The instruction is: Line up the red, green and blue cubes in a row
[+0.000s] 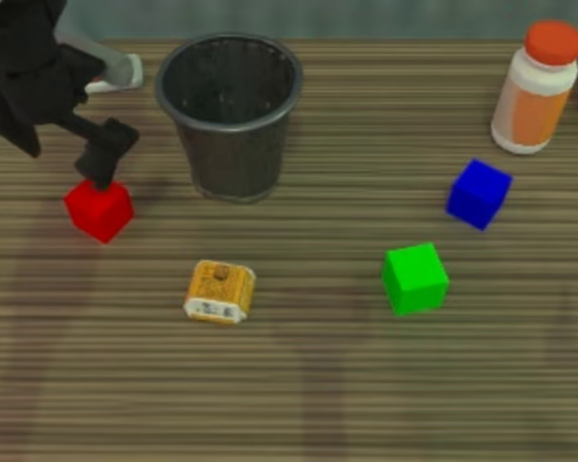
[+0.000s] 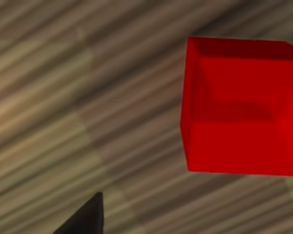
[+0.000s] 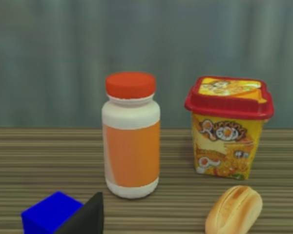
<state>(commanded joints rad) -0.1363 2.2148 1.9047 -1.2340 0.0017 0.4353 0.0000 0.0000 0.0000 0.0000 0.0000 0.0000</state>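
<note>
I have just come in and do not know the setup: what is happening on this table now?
The left gripper is right above the red cube, at the table's left, near the bin. The green cube and blue cube sit apart at the right, not in a row. The right arm is out of the top view.

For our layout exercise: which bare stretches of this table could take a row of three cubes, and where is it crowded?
Free: the near strip below the yellow box and green cube, and the gap between them. Crowded: the far right corner by the bottle and blue cube, and the far left, where the left gripper is at the red cube beside the bin.
</note>
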